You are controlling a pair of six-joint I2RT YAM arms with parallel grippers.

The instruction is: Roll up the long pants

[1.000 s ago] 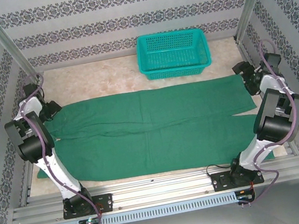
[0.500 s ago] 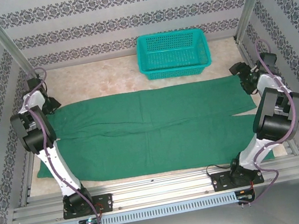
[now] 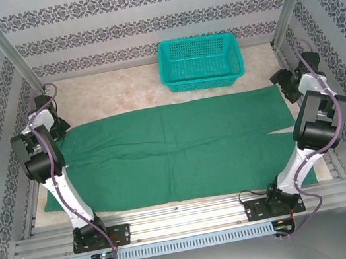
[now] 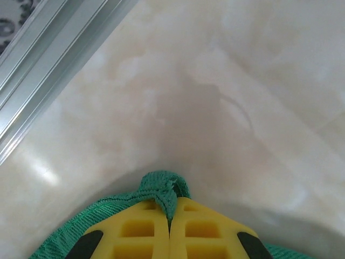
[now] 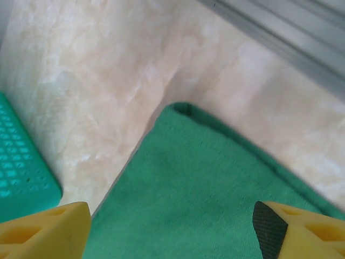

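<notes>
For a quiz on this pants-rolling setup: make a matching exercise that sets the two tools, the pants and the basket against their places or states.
Things:
1. left tool
2. right tool
3. long pants
4. teal basket

Places or states:
A. open, over a corner of the green fabric
B. at the far edge of the table, beyond the garment
C. shut on a pinch of green fabric
D. spread flat across the table

Pairs: 1-C, 2-A, 3-D, 4-B
</notes>
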